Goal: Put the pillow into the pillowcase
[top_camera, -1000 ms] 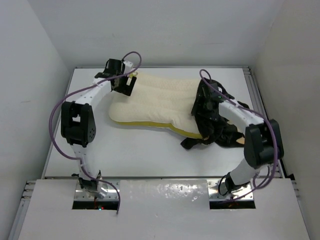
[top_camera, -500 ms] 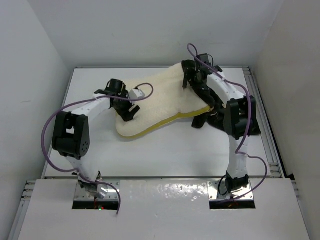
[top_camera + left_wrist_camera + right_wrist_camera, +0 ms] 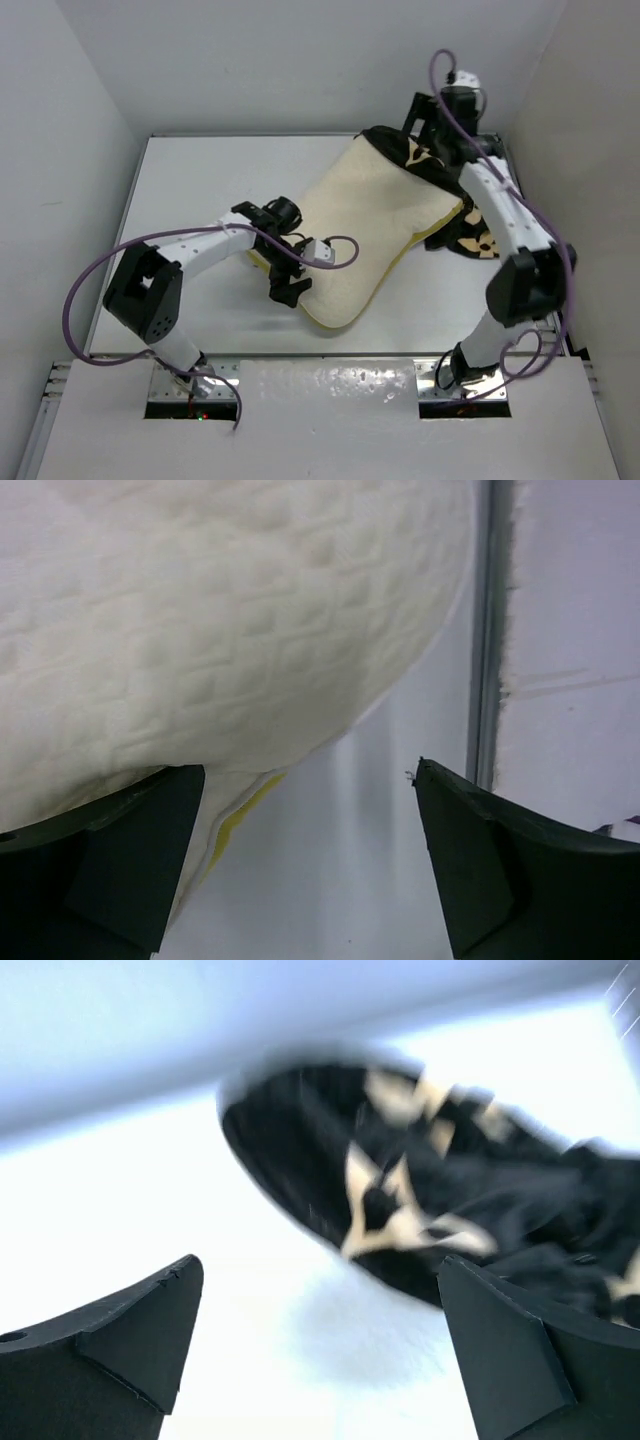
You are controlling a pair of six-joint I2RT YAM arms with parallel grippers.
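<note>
1. The pillow [image 3: 365, 225] lies slantwise on the counter [image 3: 190, 180]. Its long axis runs from near the middle, close to me, up to the far right corner.
2. The pillowcase [image 3: 412, 158] caps only the far right end of the pillow. The rest of the fabric is bunched on the counter at the pillow's right side, so I judge most of the cushion is not yet covered.
3. The left gripper [image 3: 310, 770] sits at the bare near-left end of the pillow with its jaws spread wide. In the left wrist view the cushion bulges over one finger [image 3: 110, 860], and nothing is clamped between the two.
4. The right gripper [image 3: 320, 1265] hangs at the far right corner, just beyond the capped end. Its jaws are also apart and hold nothing. The printed fabric lies ahead of them, though that view is blurred.
5. What the next move turns on: the case mouth lies up the pillow's long axis from the left gripper, away and to the right. The left arm is nearer the bare end and could push along that line. The right arm is nearer the case and would need to take hold of the fabric and draw it back down the same axis.
</note>
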